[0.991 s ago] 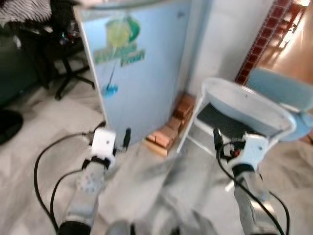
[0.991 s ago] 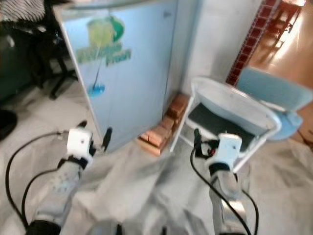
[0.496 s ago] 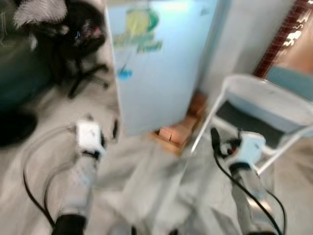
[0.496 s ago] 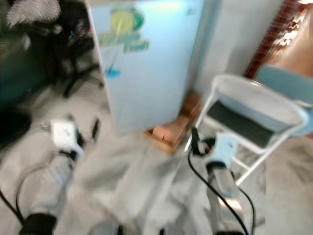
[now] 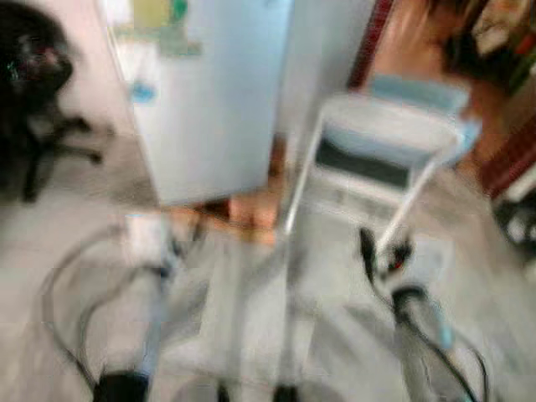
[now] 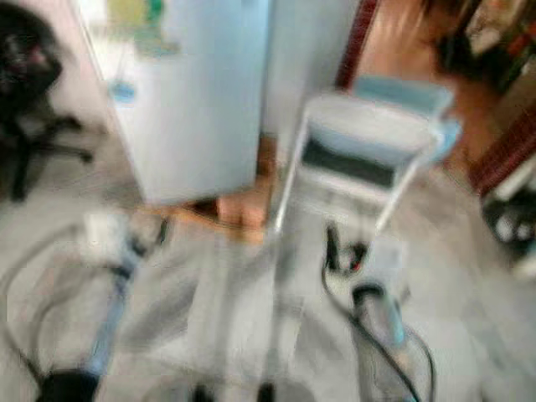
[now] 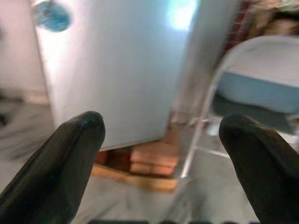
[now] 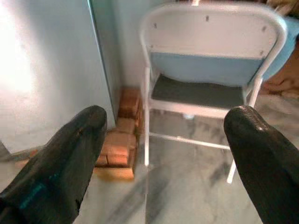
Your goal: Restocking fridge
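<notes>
A pale blue fridge [image 5: 209,92] with a green logo stands ahead on the left, its door closed, raised on bricks [image 5: 251,213]. The head views are blurred by motion. My left gripper [image 5: 172,243] hovers low over the floor in front of the fridge, and the left wrist view shows its fingers [image 7: 70,154] spread open with nothing between them. My right gripper [image 5: 368,247] is held in front of the folding chair [image 5: 377,142], and its fingers [image 8: 70,158] are also open and empty.
A white folding chair [image 8: 210,65] with a blue basin behind it stands right of the fridge. A black office chair [image 5: 33,109] sits at far left. A red brick pillar [image 5: 368,42] rises behind. The floor [image 5: 251,318] is grey marble.
The whole picture has shifted and blurred, so the camera has turned right; the fridge now sits further left. Both grippers stay open and empty.
</notes>
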You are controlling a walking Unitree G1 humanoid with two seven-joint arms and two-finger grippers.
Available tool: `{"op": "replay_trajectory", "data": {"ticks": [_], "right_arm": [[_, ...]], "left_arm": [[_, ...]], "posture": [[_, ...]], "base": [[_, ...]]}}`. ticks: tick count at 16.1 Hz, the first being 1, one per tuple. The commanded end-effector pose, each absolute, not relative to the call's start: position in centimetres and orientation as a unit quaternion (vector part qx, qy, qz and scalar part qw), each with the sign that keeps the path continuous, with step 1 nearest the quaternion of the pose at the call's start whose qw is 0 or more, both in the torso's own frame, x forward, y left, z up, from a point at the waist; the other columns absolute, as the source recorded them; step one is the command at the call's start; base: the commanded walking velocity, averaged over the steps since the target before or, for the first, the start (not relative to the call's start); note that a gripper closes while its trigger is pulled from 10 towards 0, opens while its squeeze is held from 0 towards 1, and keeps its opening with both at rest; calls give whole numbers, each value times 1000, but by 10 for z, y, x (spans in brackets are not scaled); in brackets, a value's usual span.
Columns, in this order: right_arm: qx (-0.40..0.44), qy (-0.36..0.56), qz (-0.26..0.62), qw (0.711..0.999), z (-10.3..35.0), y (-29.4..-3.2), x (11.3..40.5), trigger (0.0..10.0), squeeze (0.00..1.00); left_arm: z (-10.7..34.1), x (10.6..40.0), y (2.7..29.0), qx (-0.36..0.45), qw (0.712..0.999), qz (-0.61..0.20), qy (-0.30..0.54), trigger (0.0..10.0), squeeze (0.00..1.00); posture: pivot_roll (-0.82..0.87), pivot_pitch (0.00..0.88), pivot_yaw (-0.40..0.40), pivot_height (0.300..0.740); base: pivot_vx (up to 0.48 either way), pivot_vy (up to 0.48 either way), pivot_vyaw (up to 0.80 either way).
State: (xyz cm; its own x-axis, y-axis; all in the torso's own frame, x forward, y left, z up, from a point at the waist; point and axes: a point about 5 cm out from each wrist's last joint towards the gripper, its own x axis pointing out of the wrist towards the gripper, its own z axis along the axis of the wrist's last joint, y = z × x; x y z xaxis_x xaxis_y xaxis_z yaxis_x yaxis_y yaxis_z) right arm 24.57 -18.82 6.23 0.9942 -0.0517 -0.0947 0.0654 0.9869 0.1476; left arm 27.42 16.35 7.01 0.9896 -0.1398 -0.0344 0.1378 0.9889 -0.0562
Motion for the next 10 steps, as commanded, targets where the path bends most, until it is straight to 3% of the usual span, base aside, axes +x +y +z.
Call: {"op": "replay_trajectory", "data": {"ticks": [1, 6, 10], "right_arm": [[76, 31, -15, 996, 69, -182, 250, 10000, 0], [56, 26, -36, 997, 73, -190, 250, 10000, 0], [28, 30, -72, 997, 74, -192, 248, 10000, 0]], "left_arm": [[71, 273, 174, -10, 998, -63, 23, 10000, 0], [69, 260, 199, 1, 996, -67, 51, 10000, 0], [73, 250, 191, -15, 998, -57, 37, 10000, 0]], "posture": [[56, 56, -53, 740], [59, 63, -47, 740], [71, 65, -54, 740]], "base": [[0, 480, 0], [0, 439, 0], [0, 474, 0]]}}
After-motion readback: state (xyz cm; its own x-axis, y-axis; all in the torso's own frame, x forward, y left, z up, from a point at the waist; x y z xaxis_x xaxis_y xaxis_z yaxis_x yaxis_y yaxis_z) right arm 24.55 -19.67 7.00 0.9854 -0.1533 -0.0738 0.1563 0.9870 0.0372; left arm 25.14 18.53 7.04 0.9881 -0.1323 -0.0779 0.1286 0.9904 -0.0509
